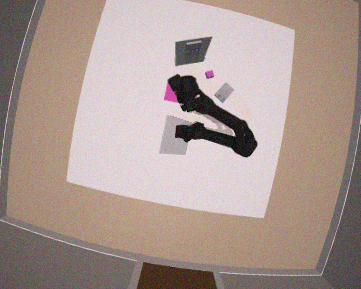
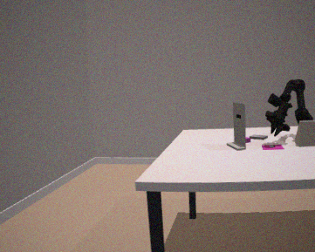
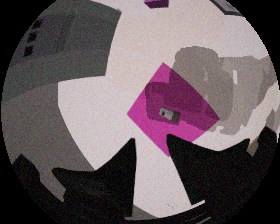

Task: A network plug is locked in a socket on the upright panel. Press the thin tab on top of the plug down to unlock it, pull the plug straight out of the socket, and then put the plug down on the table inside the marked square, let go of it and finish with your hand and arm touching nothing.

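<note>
The small grey plug (image 3: 170, 115) lies on the magenta marked square (image 3: 150, 107) (image 1: 170, 95) (image 2: 280, 147), inside its edges. My gripper (image 3: 151, 137) (image 2: 275, 134) is open with nothing between its fingers and hangs above the table, clear of the plug. In the top view the arm hides the fingers and part of the square. The upright panel (image 1: 181, 59) (image 2: 239, 132) (image 3: 90, 55) stands beyond the square, and no plug shows in its sockets.
A small magenta block (image 1: 209, 74) (image 2: 248, 139) (image 3: 157, 4) lies near the panel. A flat grey piece (image 1: 224, 92) (image 2: 258, 137) lies to the right of the arm's hand in the top view. A larger grey plate (image 1: 168, 141) is at the arm's base.
</note>
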Robot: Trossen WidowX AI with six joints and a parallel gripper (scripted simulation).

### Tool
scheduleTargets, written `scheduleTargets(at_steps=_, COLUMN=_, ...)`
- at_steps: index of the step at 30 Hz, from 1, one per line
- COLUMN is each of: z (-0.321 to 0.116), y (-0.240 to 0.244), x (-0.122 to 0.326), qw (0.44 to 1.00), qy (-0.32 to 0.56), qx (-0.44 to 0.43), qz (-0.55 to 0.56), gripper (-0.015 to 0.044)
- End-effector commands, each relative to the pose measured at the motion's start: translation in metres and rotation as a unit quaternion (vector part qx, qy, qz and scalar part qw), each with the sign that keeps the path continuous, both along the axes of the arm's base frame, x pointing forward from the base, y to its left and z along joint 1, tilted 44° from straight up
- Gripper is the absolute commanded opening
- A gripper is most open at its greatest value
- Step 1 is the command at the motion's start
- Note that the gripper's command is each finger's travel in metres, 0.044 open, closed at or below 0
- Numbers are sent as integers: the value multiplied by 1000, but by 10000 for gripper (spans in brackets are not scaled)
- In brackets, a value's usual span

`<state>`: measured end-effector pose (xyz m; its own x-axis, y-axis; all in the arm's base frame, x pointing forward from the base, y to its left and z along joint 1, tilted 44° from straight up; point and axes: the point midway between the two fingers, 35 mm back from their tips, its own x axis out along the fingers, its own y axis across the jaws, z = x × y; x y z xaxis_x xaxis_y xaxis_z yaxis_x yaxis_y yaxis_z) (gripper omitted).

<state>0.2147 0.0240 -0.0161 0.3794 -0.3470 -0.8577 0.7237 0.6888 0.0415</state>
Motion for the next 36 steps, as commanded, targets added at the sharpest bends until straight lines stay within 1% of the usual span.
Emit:
scheduleTargets(at_steps=1, z=6, y=4, x=1, qw=1000, qy=-3, qx=-1, qz=-2, gripper=156)
scheduleTargets(at_steps=36, z=44, y=38, x=1, qw=1000, qy=0, qx=-1, qz=0, gripper=156)
